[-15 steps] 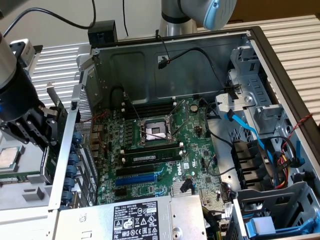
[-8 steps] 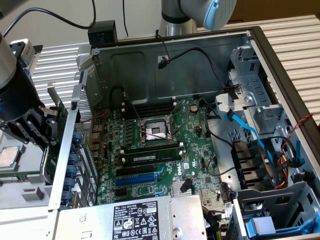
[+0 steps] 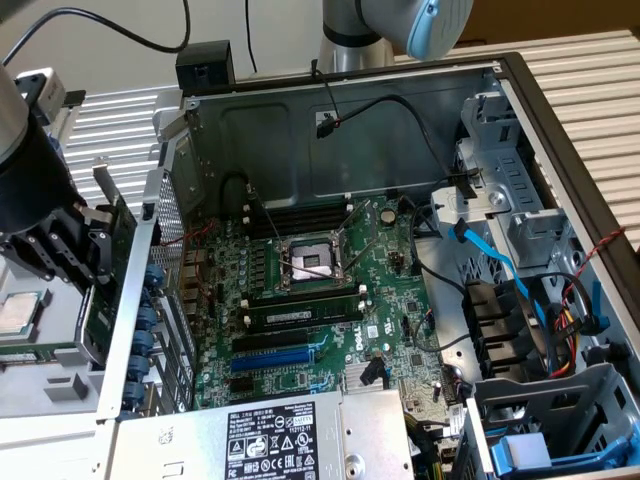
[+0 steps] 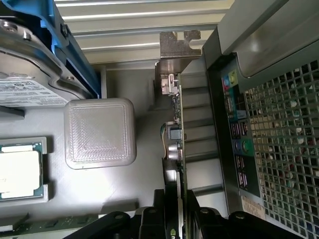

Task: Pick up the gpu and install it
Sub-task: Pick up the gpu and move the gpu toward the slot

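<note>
Wrist view: black gripper [image 4: 179, 219] clamped on thin green gpu card [image 4: 178, 149], seen edge-on, long axis running away from fingers, silver metal bracket [image 4: 175, 47] at far end. Held outside open grey computer case [image 4: 279, 124], beside rear panel. Exterior view only: green motherboard [image 3: 320, 290] inside case, gripper [image 3: 95, 250] at exterior view's left.

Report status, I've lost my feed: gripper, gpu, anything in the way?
Gripper shut on gpu, card held edge-on, outside the case. Not installed. Case wall stands between card and motherboard.
</note>
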